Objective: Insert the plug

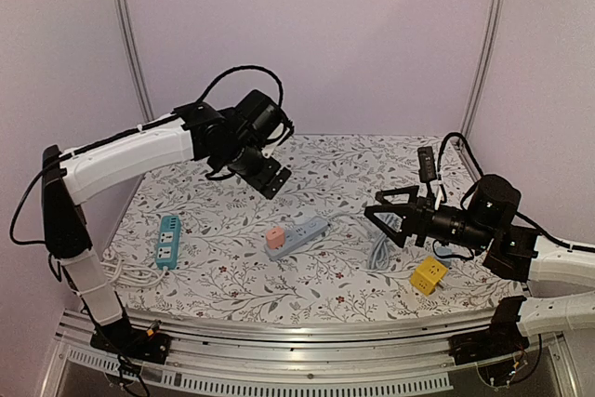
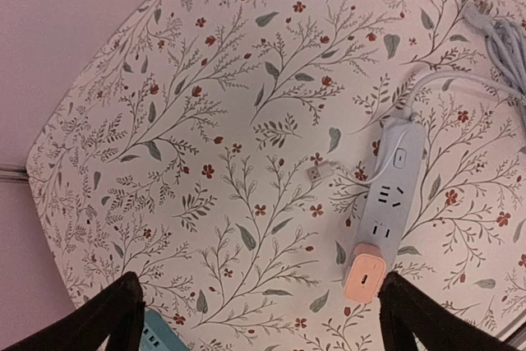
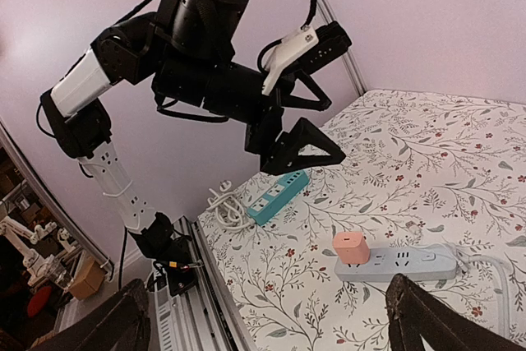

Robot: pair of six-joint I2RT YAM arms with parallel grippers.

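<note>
Both arms are hanging with jaws wide open and empty, the left gripper (image 1: 270, 177) raised above the floral-patterned table (image 1: 344, 160), the right gripper (image 1: 379, 211) higher up. The small pink square plug (image 1: 275, 238) is sitting in the long pale-grey plastic power strip (image 1: 307, 229), at its left end.

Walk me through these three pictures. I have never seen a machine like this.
Two robot arms are bolted to a table with a flowered cloth. One picture looks down from above and behind; the other two come from cameras on each wrist. The left gripper and right gripper are both open and hold nothing. On the cloth lie a grey power strip with a pink plug standing in it, a teal power strip, a yellow cube and a coiled grey cable.
</note>
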